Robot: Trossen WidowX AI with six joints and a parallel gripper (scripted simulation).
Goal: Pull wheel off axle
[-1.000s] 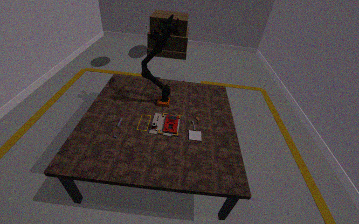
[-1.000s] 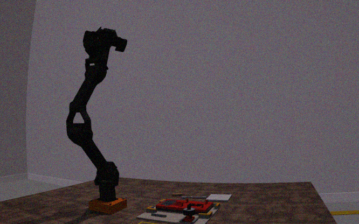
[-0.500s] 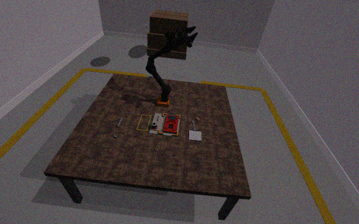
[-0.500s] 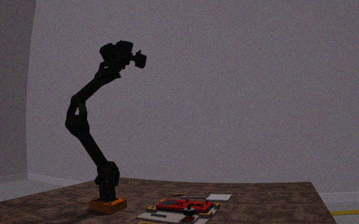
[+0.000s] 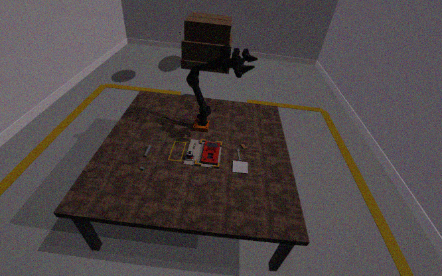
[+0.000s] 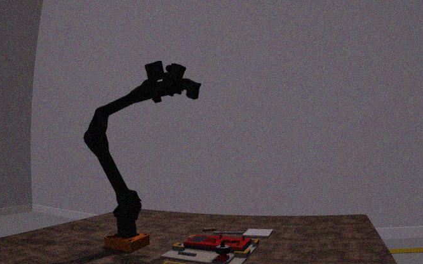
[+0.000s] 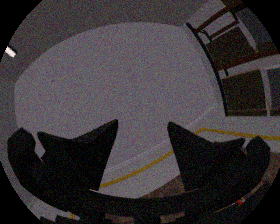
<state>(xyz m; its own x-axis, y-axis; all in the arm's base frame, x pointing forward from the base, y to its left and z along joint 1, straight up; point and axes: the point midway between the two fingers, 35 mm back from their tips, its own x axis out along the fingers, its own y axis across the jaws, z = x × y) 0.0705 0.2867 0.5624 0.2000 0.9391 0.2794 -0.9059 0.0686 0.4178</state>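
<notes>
Standing upright on its vertical axle, the small dark round wheel (image 5: 188, 156) sits mid-worktop on the white flat base plate (image 5: 193, 150), beside the yellow-outlined rectangular marked area (image 5: 176, 150). Beyond, near the far edge, the black parallel-jaw gripper (image 5: 250, 64) hangs high, fingers spread, holding nothing.

The dark wood-grain surface (image 5: 182, 202) carries the arm's orange base block (image 5: 201, 125) near its far middle. In front of that block lies a white-and-red fixture board (image 5: 204, 152). Just left of the board is a yellow-outlined rectangle (image 5: 176, 150), farther left a small grey rod (image 5: 147, 150). Right of the board lie a white square card (image 5: 239, 166) and a small tan piece (image 5: 243, 146).
</notes>
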